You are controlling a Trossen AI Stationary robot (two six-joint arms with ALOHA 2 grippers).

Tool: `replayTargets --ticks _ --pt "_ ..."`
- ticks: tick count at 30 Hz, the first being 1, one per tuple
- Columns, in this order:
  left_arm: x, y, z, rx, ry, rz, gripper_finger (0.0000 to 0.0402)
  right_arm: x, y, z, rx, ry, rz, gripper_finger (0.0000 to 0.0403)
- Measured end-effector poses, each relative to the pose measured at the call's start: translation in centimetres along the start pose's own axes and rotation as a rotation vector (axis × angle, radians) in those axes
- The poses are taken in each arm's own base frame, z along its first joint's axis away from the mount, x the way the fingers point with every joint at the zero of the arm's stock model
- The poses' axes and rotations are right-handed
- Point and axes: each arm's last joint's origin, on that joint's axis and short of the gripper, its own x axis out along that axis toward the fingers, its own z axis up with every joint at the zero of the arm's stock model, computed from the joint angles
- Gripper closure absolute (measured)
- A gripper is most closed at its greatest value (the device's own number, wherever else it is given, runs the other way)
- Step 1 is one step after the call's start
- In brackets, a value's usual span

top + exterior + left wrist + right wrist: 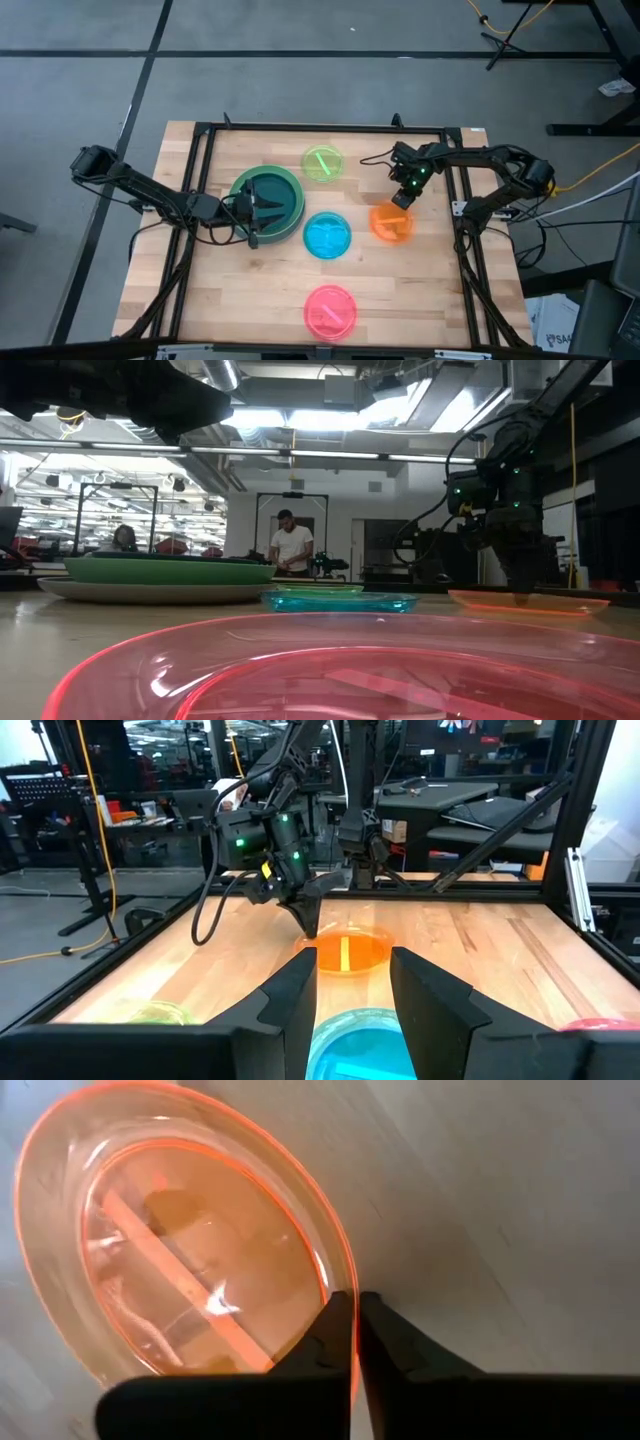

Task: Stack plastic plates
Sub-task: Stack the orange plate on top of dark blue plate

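Translucent plastic dominates the high view: a round lime plate, a blue plate, an orange plate and a pink plate lie apart on the pale wooden table. Beside the blue one sits an opaque stack, a dark teal plate nested in a light green plate. The left gripper hovers over that stack; the right gripper meets the orange plate's far rim

At table height, the glossy pink rim fills the foreground, and the green plate rests on a flat grey plate; people stand far behind

From the left wrist, its dark fingers stand parted, gripping nothing

From the right wrist, two tapered fingers are pinched on the orange plate's thin ridged rim
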Motion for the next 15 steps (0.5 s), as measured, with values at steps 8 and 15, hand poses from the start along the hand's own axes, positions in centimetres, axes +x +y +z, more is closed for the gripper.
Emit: replayTargets --ticks 8,15 --pt "0.00 0.01 0.12 -0.024 -0.011 0.003 0.0278 0.00 0.10 0.03 -0.024 -0.003 0.036 0.0400" --pt "-0.01 0.02 0.19 -0.028 -0.018 0.004 0.0278 -0.03 0.34 0.36 -0.038 -0.035 0.116 0.0401"
